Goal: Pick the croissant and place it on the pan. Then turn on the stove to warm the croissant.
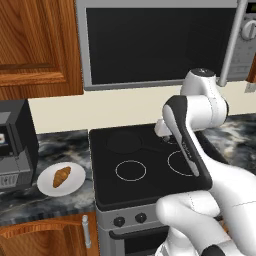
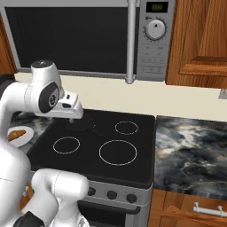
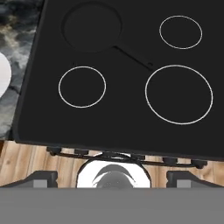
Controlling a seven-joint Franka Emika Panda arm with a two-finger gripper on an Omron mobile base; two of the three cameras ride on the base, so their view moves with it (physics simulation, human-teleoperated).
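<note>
The croissant (image 1: 62, 176) lies on a round white plate (image 1: 47, 187) on the counter left of the stove (image 1: 150, 185); it also shows at the left edge of the right base view (image 2: 17, 134). The black pan (image 3: 92, 27) sits on the stove's back left burner, its handle (image 3: 133, 54) pointing toward the middle of the cooktop. My gripper (image 3: 113, 178) hangs high above the cooktop's middle, looking straight down. It is open, its fingertips (image 3: 41, 177) wide apart with nothing between them. The hand (image 1: 163, 129) is well to the right of the croissant.
A silver microwave (image 1: 160, 40) hangs above the stove. Small black knobs (image 2: 111, 194) line the stove's silver front. A dark appliance (image 1: 12, 145) stands on the counter left of the plate. Marble counter (image 2: 190, 150) stretches to the right of the stove.
</note>
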